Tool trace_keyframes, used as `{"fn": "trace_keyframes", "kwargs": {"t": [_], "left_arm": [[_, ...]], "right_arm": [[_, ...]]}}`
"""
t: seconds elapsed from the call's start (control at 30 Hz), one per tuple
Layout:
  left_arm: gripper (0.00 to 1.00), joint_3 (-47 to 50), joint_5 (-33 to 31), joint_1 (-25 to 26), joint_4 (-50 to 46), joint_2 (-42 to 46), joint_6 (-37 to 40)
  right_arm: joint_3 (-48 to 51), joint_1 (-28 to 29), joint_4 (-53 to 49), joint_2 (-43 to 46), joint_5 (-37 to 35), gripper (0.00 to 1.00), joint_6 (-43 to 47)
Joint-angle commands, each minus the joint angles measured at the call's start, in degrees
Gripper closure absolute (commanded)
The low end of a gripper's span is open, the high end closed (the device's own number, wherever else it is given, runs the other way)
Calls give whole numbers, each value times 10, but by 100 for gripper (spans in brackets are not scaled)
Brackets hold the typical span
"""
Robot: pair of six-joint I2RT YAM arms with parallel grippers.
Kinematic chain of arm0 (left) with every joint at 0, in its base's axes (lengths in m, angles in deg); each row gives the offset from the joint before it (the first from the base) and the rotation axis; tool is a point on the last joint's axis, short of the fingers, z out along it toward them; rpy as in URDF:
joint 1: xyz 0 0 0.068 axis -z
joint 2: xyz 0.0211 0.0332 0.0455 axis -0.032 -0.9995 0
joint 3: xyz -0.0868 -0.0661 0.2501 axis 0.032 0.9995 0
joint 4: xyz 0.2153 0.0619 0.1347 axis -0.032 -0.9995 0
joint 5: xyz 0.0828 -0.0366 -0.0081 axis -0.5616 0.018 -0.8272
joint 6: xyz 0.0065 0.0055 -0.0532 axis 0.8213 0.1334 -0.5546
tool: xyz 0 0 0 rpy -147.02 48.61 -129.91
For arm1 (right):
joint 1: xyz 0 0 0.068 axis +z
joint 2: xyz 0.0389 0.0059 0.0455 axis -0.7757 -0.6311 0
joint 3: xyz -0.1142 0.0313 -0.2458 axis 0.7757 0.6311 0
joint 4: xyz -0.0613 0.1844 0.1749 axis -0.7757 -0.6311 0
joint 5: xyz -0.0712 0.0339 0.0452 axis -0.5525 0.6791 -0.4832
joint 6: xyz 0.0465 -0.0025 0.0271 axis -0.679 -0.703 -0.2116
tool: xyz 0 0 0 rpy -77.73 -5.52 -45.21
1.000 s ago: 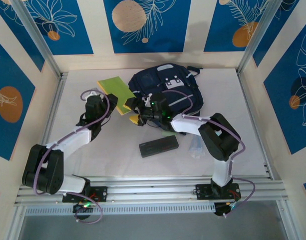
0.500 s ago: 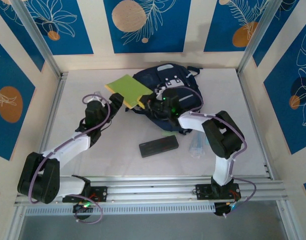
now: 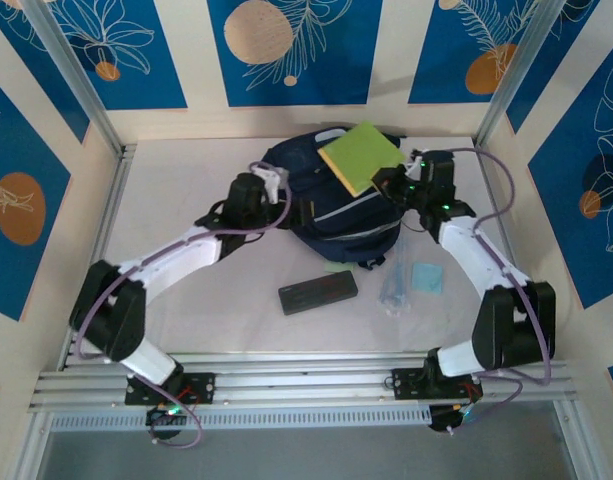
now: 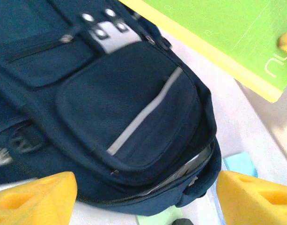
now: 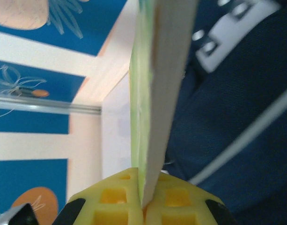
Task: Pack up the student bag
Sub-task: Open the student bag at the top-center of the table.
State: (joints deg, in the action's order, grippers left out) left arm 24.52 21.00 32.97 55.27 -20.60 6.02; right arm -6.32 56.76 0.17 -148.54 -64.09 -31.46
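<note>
**A:** From the left, then. Our left gripper [image 3: 276,184] hovers at the left flank of the large dark navy fabric backpack with pale grey stripes [image 3: 338,215]. The backpack lies flat on the white table top [image 3: 156,190], toward the far wall. The gripper's yellow fingertips [image 4: 35,199] stand wide apart with nothing between them, so it is released.

**B:** To the right we have the flat lime-green notebook with a yellow edge [image 3: 361,157], raised above the backpack's far right corner. Our right gripper [image 5: 143,204] is clenched on one edge of it, jaws pressed to both covers.

**A:** So we judge the step to be carrying the notebook away to the right of the bag. In the left wrist view we see pale lining in a gap low on the backpack. That looks like the way in, though we cannot tell how far the zip is undone.

**B:** If it is to go in later, the left gripper should take the upper lip of that gap and lift it. The right should lead in with a corner, notebook low and flat. Held by one edge only, it may swing or slip.

**A:** Any writing?

**B:** Pale letters at the notebook's corner — perhaps "nu", cut off by the frame. The backpack's pale studded patch [image 4: 113,40] carries nothing we can read.
</note>
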Motion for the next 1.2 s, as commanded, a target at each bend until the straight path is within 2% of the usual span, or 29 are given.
{"fn": "trace_keyframes", "kwargs": {"t": [0.0,0.13,0.33,0.47,0.6,0.7,0.77,0.83,0.87,0.93,1.0,1.07,1.17], "left_arm": [[23,-87,55,24,-101,-74,126],[24,-222,73,57,-198,-175,195],[24,-367,100,95,-288,-289,269],[24,-428,104,102,-323,-342,284],[24,-465,87,102,-327,-382,285],[28,-486,82,102,-327,-408,279],[34,-495,87,102,-329,-421,275],[45,-500,98,102,-330,-429,269],[53,-500,102,102,-330,-430,267],[77,-499,105,101,-330,-427,259],[91,-499,109,99,-328,-420,248],[90,-496,122,93,-318,-408,228],[78,-488,156,84,-291,-394,198]], "right_arm": [[-17,-56,-128,48,-11,100,94],[3,-144,-170,94,10,100,112],[59,-248,-168,153,42,100,101],[87,-281,-150,180,54,100,90],[98,-288,-141,193,59,100,87],[98,-288,-142,197,63,100,90],[96,-288,-145,198,65,100,92],[95,-288,-147,199,68,100,95],[94,-289,-148,200,69,100,96],[94,-289,-150,203,70,100,98],[96,-289,-152,204,71,100,100],[96,-289,-153,206,72,100,101],[98,-288,-154,206,73,100,101]]}}
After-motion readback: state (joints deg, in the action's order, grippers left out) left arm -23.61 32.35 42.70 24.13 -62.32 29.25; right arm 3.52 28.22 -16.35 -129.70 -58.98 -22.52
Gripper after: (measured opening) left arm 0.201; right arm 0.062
